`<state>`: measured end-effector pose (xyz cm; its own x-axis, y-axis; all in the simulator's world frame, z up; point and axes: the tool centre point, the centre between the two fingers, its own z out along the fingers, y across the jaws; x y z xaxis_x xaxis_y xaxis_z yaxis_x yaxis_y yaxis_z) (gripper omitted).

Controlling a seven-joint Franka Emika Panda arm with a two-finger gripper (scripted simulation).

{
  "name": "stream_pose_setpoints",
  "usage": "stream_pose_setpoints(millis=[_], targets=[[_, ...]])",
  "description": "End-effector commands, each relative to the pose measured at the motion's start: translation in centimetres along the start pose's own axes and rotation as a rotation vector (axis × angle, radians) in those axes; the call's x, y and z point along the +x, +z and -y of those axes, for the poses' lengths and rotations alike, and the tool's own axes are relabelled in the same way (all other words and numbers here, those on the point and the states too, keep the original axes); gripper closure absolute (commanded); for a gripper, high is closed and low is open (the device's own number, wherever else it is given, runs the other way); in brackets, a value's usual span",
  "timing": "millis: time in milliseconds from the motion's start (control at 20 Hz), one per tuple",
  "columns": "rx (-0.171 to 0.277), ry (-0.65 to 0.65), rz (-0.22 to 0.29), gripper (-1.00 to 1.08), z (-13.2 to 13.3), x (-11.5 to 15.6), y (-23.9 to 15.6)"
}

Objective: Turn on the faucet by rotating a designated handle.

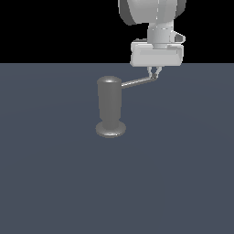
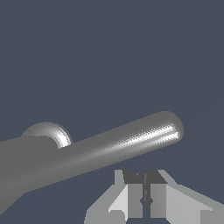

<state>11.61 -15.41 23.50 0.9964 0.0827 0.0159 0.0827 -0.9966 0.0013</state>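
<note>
The faucet (image 1: 109, 107) is a dull grey upright cylinder on a flared disc base, standing on the dark floor. Its handle (image 1: 137, 82), a thin grey rod, juts from the cylinder's upper part toward the exterior view's right. My white gripper (image 1: 153, 73) hangs right above the rod's rounded tip with its fingers pointing down. In the wrist view the handle (image 2: 122, 144) runs across the picture beside the gripper (image 2: 142, 192). The fingers are pressed together and the rod is not between them. I cannot tell whether they touch the rod. A rounded part of the faucet (image 2: 49, 131) shows behind the rod.
The flat grey-blue floor (image 1: 183, 173) surrounds the faucet. The white arm (image 1: 155, 18) comes down from above on the exterior view's right.
</note>
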Motion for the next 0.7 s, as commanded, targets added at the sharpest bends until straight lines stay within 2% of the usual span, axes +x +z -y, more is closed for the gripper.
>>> stream_pose_setpoints(millis=[0, 650], targets=[[0.003, -0.006, 0.005, 1.08, 0.6, 0.8, 0.8], [0.002, 0.001, 0.010, 1.08, 0.6, 3.6, 1.1]])
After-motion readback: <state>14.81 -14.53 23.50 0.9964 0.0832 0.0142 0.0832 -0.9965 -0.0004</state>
